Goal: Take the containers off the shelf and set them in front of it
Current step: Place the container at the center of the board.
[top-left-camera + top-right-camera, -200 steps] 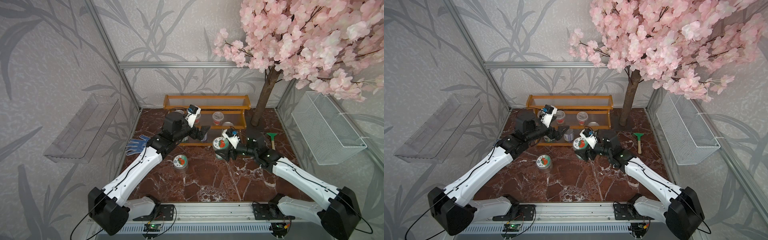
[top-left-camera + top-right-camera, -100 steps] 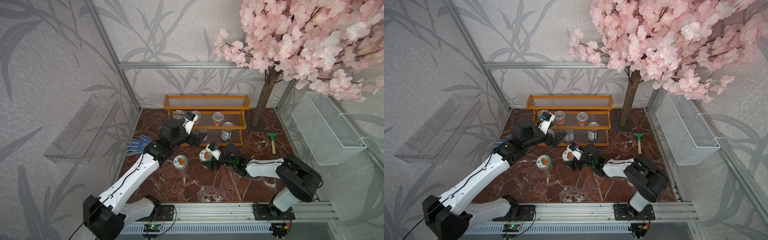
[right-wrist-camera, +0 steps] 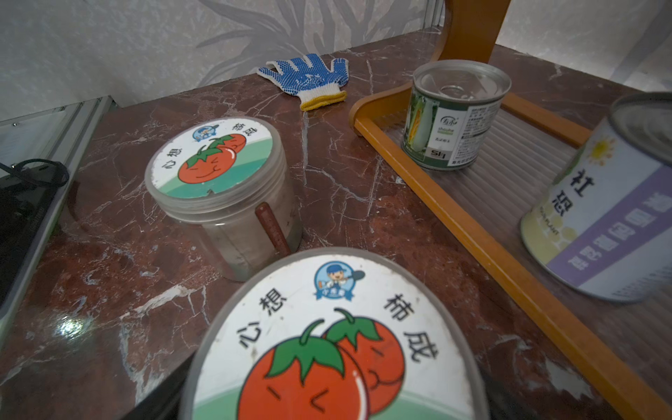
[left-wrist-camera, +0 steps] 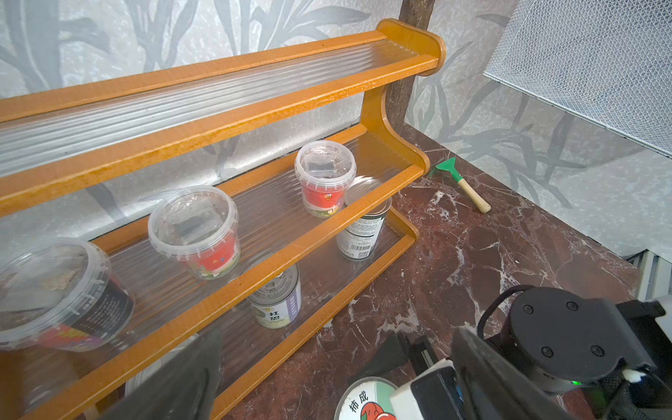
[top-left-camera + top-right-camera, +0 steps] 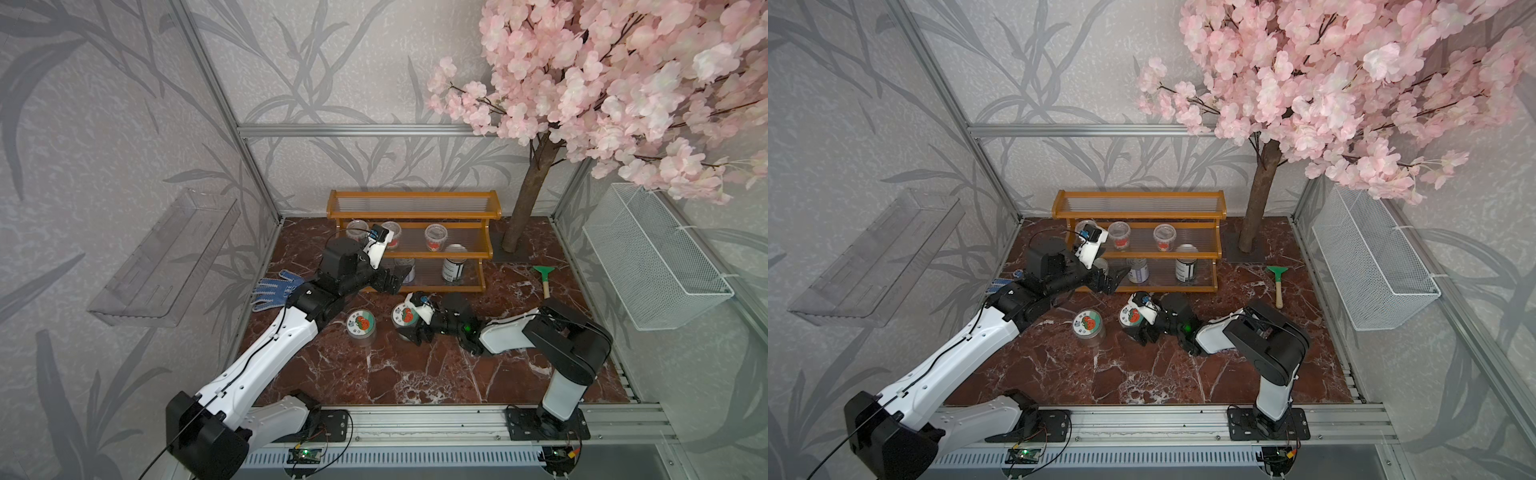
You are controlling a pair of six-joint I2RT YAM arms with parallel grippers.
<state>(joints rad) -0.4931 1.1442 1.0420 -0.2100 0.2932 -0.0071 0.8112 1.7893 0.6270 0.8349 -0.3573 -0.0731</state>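
Because my left arm (image 5: 270, 353) crosses the left end of the shelf (image 5: 415, 215) at the centre of both top views, I cannot see the lowest tier whole from above. The black-label can (image 5: 453, 267) stands clear at that tier's right end, the purple-label can (image 5: 406, 268) peeks out behind the left claw (image 5: 395, 282), and the green-label can (image 3: 454, 116) shows properly only in the right wrist view. That claw hangs released just in front of the lowest tier, its fingers (image 4: 182, 382) spread with nothing between them. Three clear cups sit on the middle tier; from above, the wrist camera (image 5: 376, 245) hides part of the middle cup (image 5: 395, 230). Through the lids I make out a dark square packet in it and in the right cup (image 5: 434, 237), and pale lumpy stuff in the black-label cup (image 4: 62, 294), which the frame edge cuts off. Just below frame centre, the right claw (image 5: 409, 326) is grasping the held jar (image 5: 405, 313) by its sides; whether its base touches the surface (image 5: 415, 374) I cannot tell. The free jar (image 5: 360, 326) stands upright just left of it, off the shelf, with greyish fill low down and a red-brown stick against its wall.
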